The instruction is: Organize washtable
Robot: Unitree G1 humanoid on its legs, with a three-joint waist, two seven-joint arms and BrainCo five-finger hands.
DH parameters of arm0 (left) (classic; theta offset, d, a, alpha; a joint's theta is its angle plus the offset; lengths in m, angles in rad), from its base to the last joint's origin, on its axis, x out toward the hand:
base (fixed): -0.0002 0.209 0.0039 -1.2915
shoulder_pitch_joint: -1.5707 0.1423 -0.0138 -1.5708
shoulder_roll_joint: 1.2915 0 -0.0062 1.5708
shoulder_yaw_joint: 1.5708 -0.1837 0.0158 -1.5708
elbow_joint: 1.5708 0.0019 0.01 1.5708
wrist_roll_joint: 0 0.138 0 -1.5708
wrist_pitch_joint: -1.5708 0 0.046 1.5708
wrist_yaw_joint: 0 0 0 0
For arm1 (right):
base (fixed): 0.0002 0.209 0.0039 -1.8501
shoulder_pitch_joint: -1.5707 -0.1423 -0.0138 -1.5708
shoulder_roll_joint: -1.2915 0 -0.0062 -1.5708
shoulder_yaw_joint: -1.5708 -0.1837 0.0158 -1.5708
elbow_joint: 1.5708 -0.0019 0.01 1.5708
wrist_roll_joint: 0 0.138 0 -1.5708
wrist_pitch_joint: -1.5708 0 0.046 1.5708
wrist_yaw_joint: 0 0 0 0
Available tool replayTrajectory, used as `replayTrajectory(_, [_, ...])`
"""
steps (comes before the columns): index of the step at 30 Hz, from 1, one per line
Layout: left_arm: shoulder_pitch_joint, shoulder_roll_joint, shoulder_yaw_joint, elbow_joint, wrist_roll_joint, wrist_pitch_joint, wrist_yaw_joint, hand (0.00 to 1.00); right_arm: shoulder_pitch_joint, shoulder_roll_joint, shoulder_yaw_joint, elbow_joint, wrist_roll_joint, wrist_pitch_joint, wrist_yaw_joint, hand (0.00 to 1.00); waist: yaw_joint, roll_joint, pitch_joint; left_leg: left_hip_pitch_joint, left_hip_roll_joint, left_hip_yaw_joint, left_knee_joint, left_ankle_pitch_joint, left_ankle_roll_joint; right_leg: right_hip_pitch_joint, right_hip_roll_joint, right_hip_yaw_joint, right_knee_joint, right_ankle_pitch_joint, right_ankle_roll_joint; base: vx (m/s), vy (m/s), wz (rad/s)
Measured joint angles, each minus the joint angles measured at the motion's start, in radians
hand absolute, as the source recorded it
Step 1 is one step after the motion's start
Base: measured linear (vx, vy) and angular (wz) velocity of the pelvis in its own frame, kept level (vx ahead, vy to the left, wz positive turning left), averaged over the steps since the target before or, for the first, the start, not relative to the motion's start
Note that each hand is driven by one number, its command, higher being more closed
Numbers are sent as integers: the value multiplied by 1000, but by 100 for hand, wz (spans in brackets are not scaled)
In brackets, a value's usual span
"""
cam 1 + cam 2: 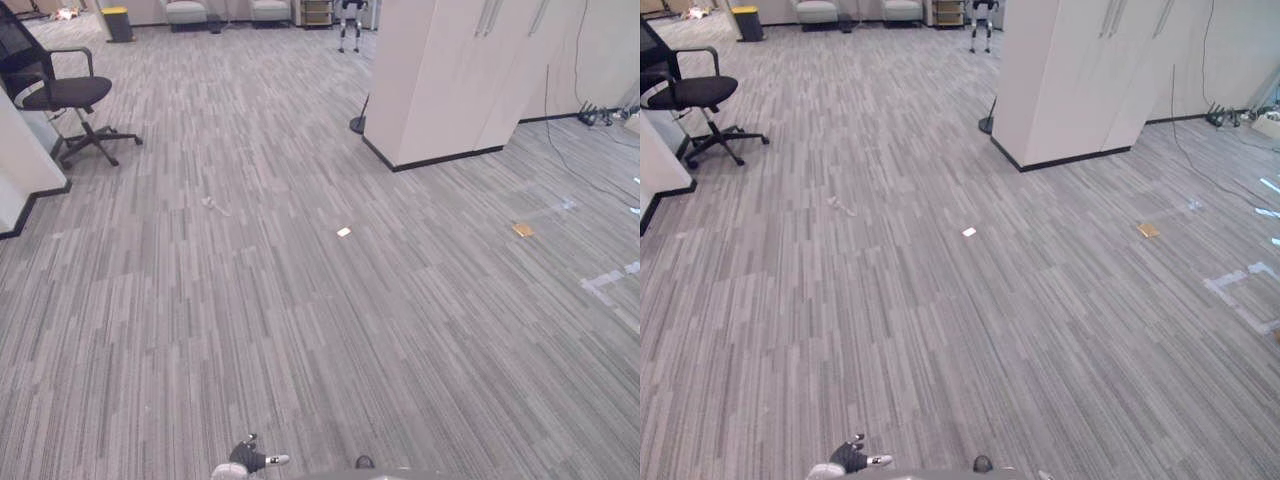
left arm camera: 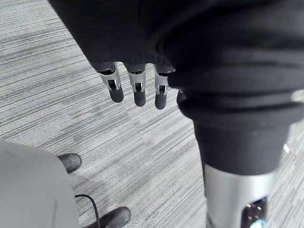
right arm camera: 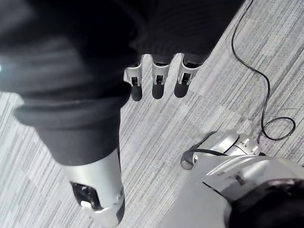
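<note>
My left hand [image 2: 139, 92] hangs by my side above grey carpet, its fingers straight and relaxed with nothing in them. It also shows at the bottom edge of the left eye view [image 1: 245, 458]. My right hand [image 3: 157, 80] hangs the same way over the carpet, fingers straight and empty. Ahead of me lies an open stretch of grey striped carpet [image 1: 300, 320].
A black office chair [image 1: 65, 95] stands at the far left beside a white wall corner [image 1: 20, 160]. A tall white cabinet [image 1: 450, 80] stands at the back right. A white scrap [image 1: 344, 232], a brown piece [image 1: 523, 230] and tape marks [image 1: 605, 283] lie on the carpet.
</note>
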Motion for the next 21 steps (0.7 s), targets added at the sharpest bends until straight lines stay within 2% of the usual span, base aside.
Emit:
replayTrajectory(8, [-2,-1,-7,0,-7,-3,-2,0,-18,8,12,0,89,0,6,0,-7,-2,9,-2,12,52,-27,0,0,-49,26,44,33,-7,-5,29,-1,-21])
replayTrajectory(11, [-5,0,-32,0,-6,-4,-1,0,-17,10,23,0,108,0,7,0,-12,-2,14,-3,9,32,-27,0,-2,-74,28,23,106,-59,-7,31,-9,20])
replayTrajectory(13, [-5,1,-24,-2,-8,-4,-1,0,-11,10,30,0,113,-1,8,0,-17,-4,18,4,13,29,-16,-16,-27,-91,32,19,172,-103,-13,55,-21,17])
replayTrajectory(15, [14,6,33,-15,-12,-4,-1,0,-9,16,50,-2,116,-3,9,0,-8,-17,26,-13,38,50,120,-89,-133,-86,51,29,245,-169,-43,88,-56,-5])
replayTrajectory(16, [20,6,106,-36,-16,-6,0,0,-6,29,48,-2,118,-6,10,0,0,-41,28,-88,52,68,332,-97,-144,-66,46,35,260,-182,-55,82,-73,-6])
replayTrajectory(17, [20,0,143,-52,-24,-7,2,0,0,33,48,-9,120,-9,12,0,2,-45,30,-149,70,79,465,-94,-144,-58,47,32,263,-185,-58,59,-116,-1])
replayTrajectory(18, [19,-36,200,-84,-53,-11,6,0,6,32,49,-40,126,-16,19,0,11,-13,55,-276,130,79,764,-45,-88,-36,78,18,285,-208,-73,28,-97,-2])
replayTrajectory(19, [21,-51,215,-94,-72,-13,5,0,9,28,50,-49,126,-21,20,0,22,-3,64,-306,148,78,843,-5,-83,-19,89,19,294,-223,-85,116,-111,-11])
replayTrajectory(20, [21,-51,222,-107,-85,-18,6,0,18,25,56,-54,126,-28,20,0,36,-6,75,-352,168,78,956,58,-98,6,94,28,303,-240,-102,124,-58,-10])
replayTrajectory(21, [23,-52,222,-115,-87,-21,6,0,19,23,63,-58,127,-29,20,0,35,-3,75,-372,178,82,987,44,-88,18,93,29,302,-247,-107,167,-83,-2])
